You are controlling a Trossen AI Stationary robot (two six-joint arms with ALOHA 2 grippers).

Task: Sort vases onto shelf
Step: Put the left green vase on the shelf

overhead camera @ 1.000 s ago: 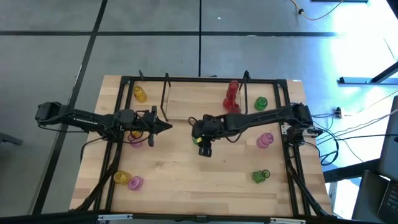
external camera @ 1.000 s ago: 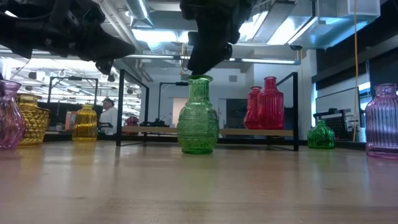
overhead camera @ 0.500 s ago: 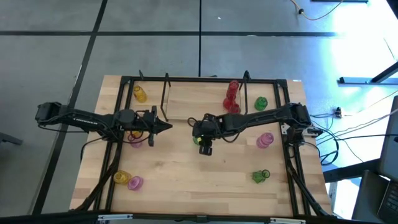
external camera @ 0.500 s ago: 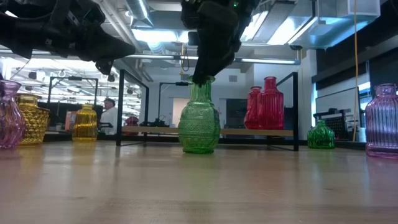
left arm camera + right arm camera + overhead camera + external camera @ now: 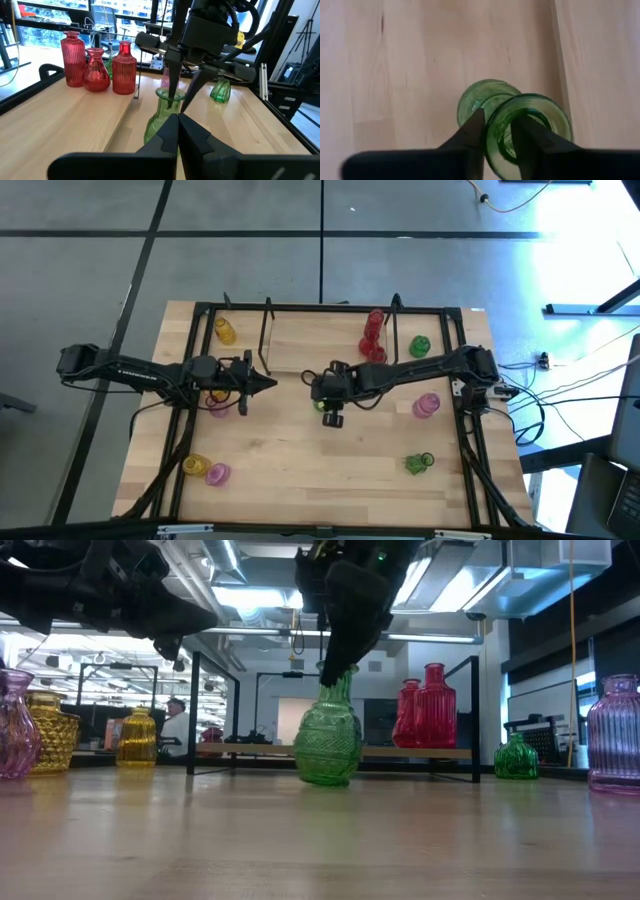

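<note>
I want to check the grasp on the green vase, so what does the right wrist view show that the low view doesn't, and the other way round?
Only the right wrist view looks down into the green vase's open mouth, with one finger outside the rim and the other inside it.

Only the low view shows the vase tilted, its base barely on the tabletop, plus the shelf with red vases behind, and the left gripper waiting above.

Both show the right gripper pinching the vase's rim.

Your bench (image 5: pixel 300 470) carries a wooden shelf (image 5: pixel 310 340) at its far side, holding red vases (image 5: pixel 373 335); yellow, pink and green vases (image 5: pixel 418 464) stand scattered on the bench.
</note>
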